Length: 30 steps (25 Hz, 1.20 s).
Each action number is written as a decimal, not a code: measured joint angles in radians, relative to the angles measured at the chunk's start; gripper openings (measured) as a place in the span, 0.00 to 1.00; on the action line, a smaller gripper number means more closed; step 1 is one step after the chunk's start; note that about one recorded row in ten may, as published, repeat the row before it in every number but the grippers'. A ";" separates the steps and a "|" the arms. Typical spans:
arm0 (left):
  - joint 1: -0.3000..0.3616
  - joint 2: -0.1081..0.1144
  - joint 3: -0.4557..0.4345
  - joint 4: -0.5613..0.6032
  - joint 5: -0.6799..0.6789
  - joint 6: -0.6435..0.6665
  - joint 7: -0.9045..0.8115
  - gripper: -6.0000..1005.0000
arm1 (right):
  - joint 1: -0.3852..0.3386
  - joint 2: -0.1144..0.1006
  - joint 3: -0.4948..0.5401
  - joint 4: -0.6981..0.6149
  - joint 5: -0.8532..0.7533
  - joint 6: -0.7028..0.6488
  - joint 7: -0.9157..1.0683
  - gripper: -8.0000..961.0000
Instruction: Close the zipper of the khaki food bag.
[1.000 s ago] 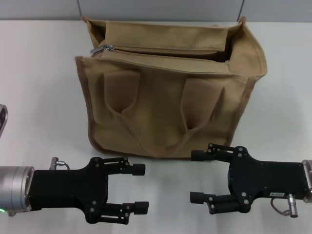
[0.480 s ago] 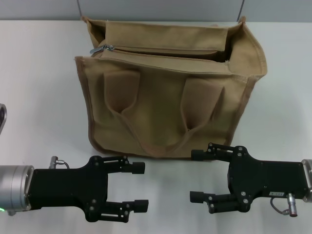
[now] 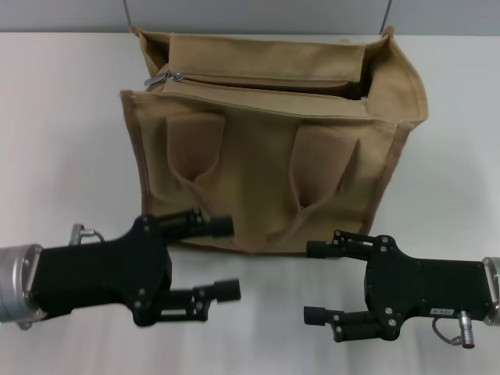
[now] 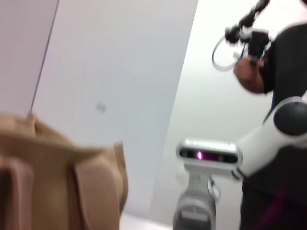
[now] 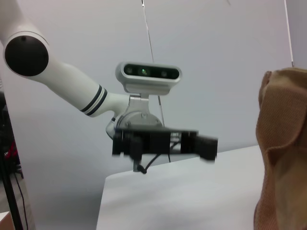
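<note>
Nearest in the head view, the left claw and the right claw sit low over the white surface, facing each other across a gap. Both are released, their 2 fingers spread with nothing between them. The left claw is tilted, its upper fingertip lying in front of the bottom edge of the khaki food bag; whether it touches the fabric cannot be told. The right claw lies level, just in front of the bag's lower right corner and apart from it.

The bag stands upright on the surface beyond the claws, in the middle of the scene, a looped handle hanging down the near face over the front pockets. Along its top, the zipper runs left to right, with the silver pull tab at the far left end and the opening gaping at the right.

The right wrist view shows the left claw farther off, beside a fold of the bag.
</note>
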 joint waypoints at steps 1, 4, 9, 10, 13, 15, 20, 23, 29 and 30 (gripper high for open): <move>0.000 0.000 0.000 0.000 0.000 0.000 0.000 0.78 | 0.000 0.000 0.000 0.000 0.000 0.003 0.000 0.86; 0.003 -0.031 -0.096 0.000 0.000 0.045 0.025 0.78 | -0.001 0.000 0.000 0.001 0.001 0.008 -0.001 0.86; 0.009 -0.078 -0.292 -0.008 -0.004 0.113 0.078 0.78 | -0.002 0.000 0.000 0.004 0.004 0.014 -0.006 0.86; 0.009 -0.078 -0.292 -0.008 -0.004 0.113 0.078 0.78 | -0.002 0.000 0.000 0.005 0.005 0.014 -0.006 0.86; 0.008 -0.086 -0.416 -0.050 -0.039 0.129 0.080 0.78 | -0.003 0.000 0.003 0.006 0.006 0.014 -0.006 0.86; 0.003 -0.084 -0.480 -0.099 -0.104 0.124 0.078 0.78 | -0.005 0.000 0.004 0.006 0.006 0.014 -0.008 0.86; 0.021 -0.079 -0.638 -0.133 -0.194 0.009 0.055 0.78 | -0.008 0.000 0.009 0.006 0.006 0.014 -0.008 0.86; 0.035 -0.047 -0.656 -0.116 -0.177 -0.182 0.026 0.78 | -0.008 0.000 0.009 0.006 0.006 0.014 -0.009 0.86; 0.054 -0.026 -0.655 -0.064 -0.046 -0.271 0.045 0.78 | -0.008 0.000 0.009 0.006 0.008 0.018 -0.009 0.86; 0.054 -0.026 -0.655 -0.064 -0.046 -0.271 0.045 0.78 | -0.008 0.000 0.009 0.006 0.008 0.018 -0.009 0.86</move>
